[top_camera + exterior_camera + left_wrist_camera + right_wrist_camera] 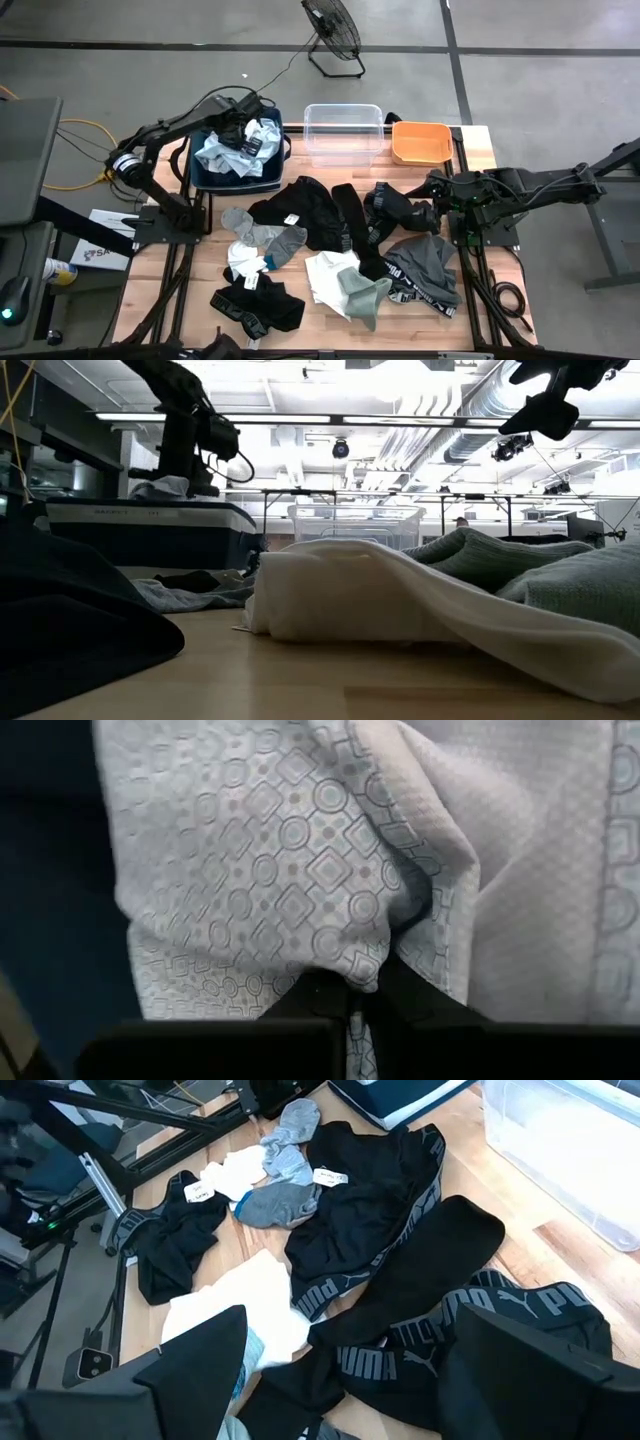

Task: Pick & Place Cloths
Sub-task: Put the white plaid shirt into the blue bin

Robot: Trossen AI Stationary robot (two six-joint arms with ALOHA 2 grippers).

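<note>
My left gripper (248, 135) is over the navy fabric bin (200, 172) at the table's far left, shut on a pale blue patterned cloth (222, 152) that fills the left wrist view (300, 850). My right gripper (432, 190) hovers open over black garments with grey logo waistbands (400, 1270) right of the table's middle, touching nothing. More cloths lie flat on the table: black pieces (305, 210), grey and white socks (262, 240), a white piece (325, 270), a grey garment (425, 260) and a black one near the front (255, 305). My left gripper pinches a gathered fold of the pale patterned cloth (365, 965) between its two fingers (420, 1000), coming from above and pointing down. The fabric bunches into creases at the fingertips. The rest of the cloth spreads below them, over the bin.
A clear plastic tub (343, 133) and an orange tub (420, 142) stand along the far edge, right of the bin. In the low view a white cloth (340, 590) and a grey-green one (500, 555) block the foreground. Bare wood shows at the table's near left (170, 290).
</note>
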